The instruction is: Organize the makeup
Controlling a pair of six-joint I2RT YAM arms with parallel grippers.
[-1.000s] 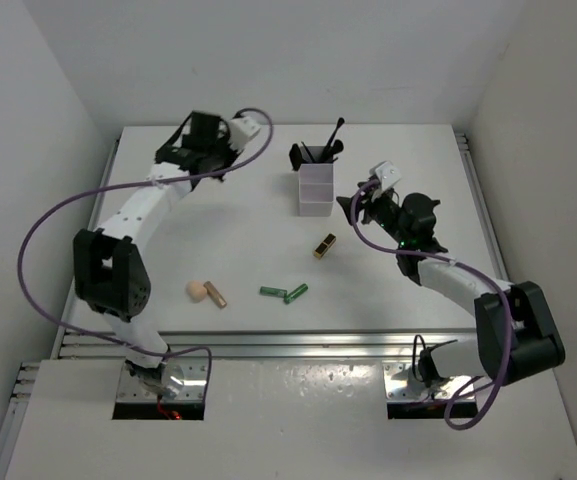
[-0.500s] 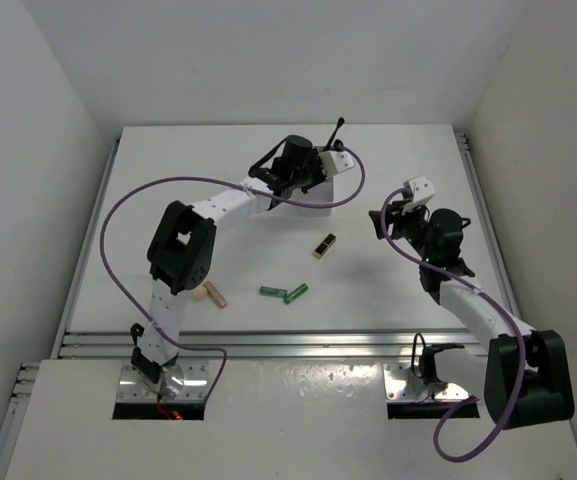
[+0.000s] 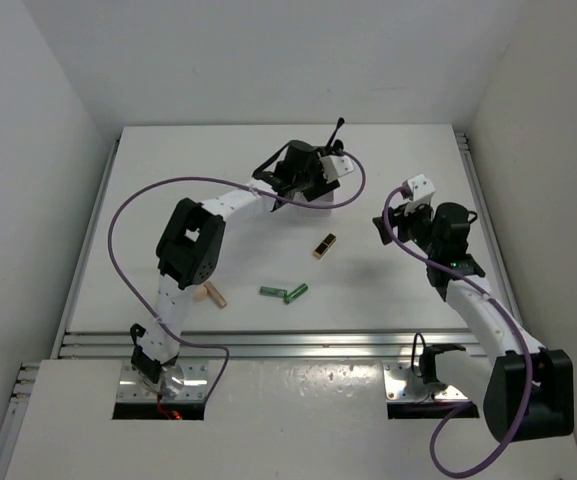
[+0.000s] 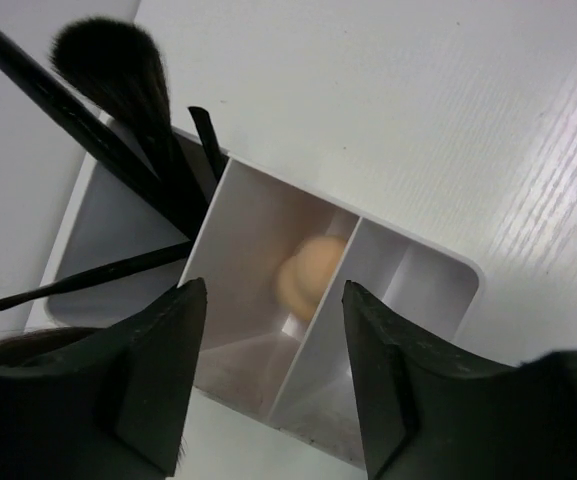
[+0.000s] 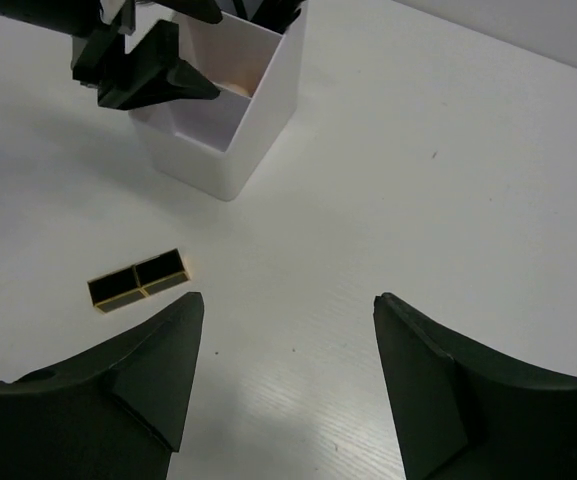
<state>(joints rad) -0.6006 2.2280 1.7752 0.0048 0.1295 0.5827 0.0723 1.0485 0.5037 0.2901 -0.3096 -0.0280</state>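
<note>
Open, empty left claw above the beige sponge in the white box; rising carelessly could snag the brushes, tipping everything.

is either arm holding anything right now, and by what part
Nothing is held. The left gripper hangs with jaws open above the white box, the beige sponge loose in its middle compartment; the right gripper is open and empty.

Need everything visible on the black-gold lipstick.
The lipstick is a slim, square-sided case, black with gold edges and a gold seam at its middle, and it is closed. It lies flat on its side on the white table, on the near side of the white box and apart from it, touching nothing else.
</note>
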